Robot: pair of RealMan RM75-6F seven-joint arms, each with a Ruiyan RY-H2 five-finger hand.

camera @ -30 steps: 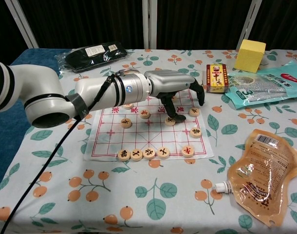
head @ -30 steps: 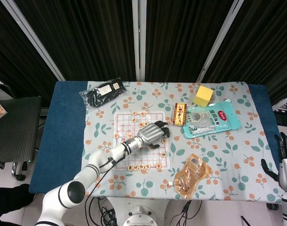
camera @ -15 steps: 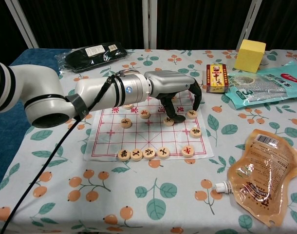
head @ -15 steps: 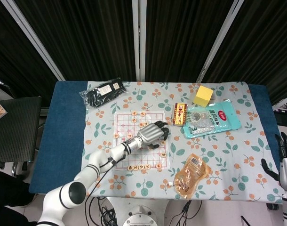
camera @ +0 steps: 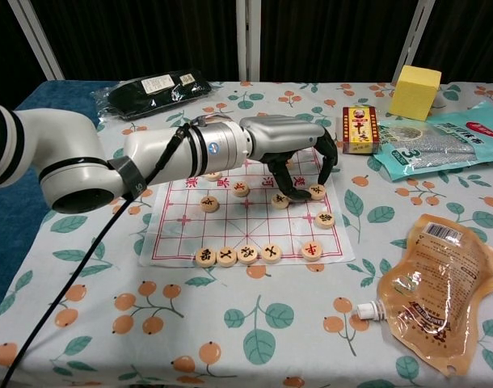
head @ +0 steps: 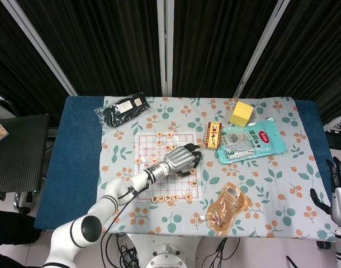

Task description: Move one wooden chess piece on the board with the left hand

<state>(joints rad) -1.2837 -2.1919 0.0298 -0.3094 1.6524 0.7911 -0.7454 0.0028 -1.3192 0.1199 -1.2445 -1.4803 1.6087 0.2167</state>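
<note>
The paper chess board (camera: 182,234) lies on the floral cloth, also in the head view (head: 145,146). My left hand (camera: 299,153) (head: 181,159) reaches over its right half, palm down. Thumb and a finger pinch a round wooden chess piece (camera: 316,191) that rests on the board's right side. Another piece (camera: 280,200) lies just left of the thumb and one more (camera: 325,219) sits nearer the front. A row of several pieces (camera: 238,255) lines the front edge. My right hand (head: 338,187) stands at the far right table edge, fingers apart, holding nothing.
A red box (camera: 356,129) stands just behind the board's right corner. A green bag (camera: 440,141) and a yellow block (camera: 415,90) lie further right. An orange spouted pouch (camera: 436,283) sits at the front right, a black packet (camera: 149,87) at the back left.
My left hand's fingers have curled down onto the piece at the board's right side, and the piece has slid slightly left and toward the front. The right hand has stayed still.
</note>
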